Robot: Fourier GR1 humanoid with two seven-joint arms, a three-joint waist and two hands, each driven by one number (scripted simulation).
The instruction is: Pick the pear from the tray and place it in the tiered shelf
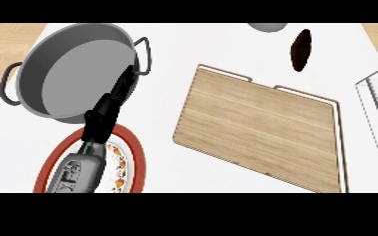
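Wooden tray, one pan, one plate

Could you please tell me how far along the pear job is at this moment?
The picking looks done: no pear shows on the wooden tray, and only a white edge shows at right, perhaps the shelf. In hand: nothing; the left hand rests closed over the grey pan and red-rimmed plate. At most placing the pear remains.

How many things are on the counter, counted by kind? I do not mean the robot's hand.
Grey pan with two handles: 1
Red-rimmed plate: 1
Wooden tray: 1
Dark oval object: 1
Grey round object at the top edge, partly cut off: 1
White rack at the right edge, partly cut off: 1
Total: 6
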